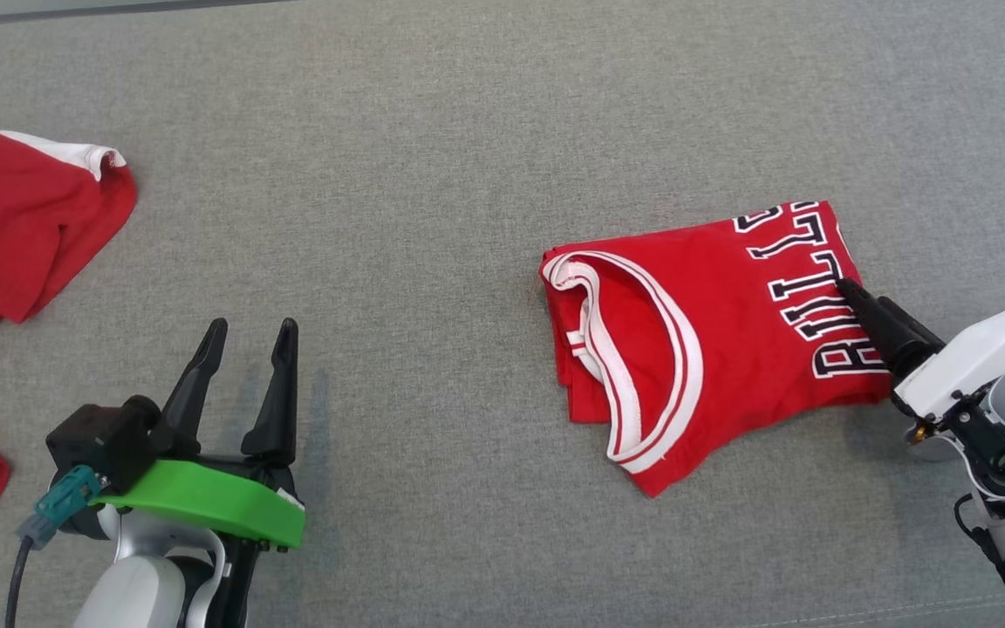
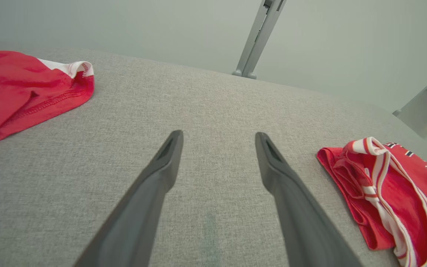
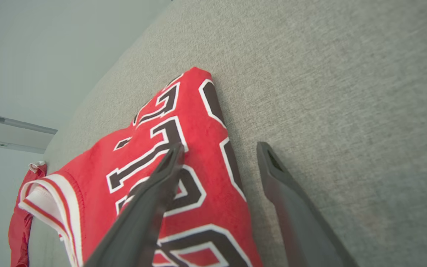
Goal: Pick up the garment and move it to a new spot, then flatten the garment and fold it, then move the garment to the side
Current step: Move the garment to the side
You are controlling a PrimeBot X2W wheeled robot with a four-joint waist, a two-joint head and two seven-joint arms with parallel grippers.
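Now two garments: jersey [image 1: 729,331], shirt [image 1: 5,218]; left end effector [image 1: 254,324], right end effector [image 3: 221,146] both released.

Two red garments lie on one grey cloth surface [image 1: 433,174]: a folded jersey [image 1: 712,331] with black-and-white lettering at 3 o'clock in the head view, and a second red garment [image 1: 5,227] with white trim at 9 o'clock. There are two grippers, the left gripper [image 1: 254,324] at 7 o'clock and the right gripper [image 3: 221,146] at 4 o'clock. Each has two dark fingers [image 2: 143,207], four in all. One green bracket [image 1: 206,497] sits on the left one. In the left wrist view, one slanted metal post [image 2: 258,37] stands at 12 o'clock.
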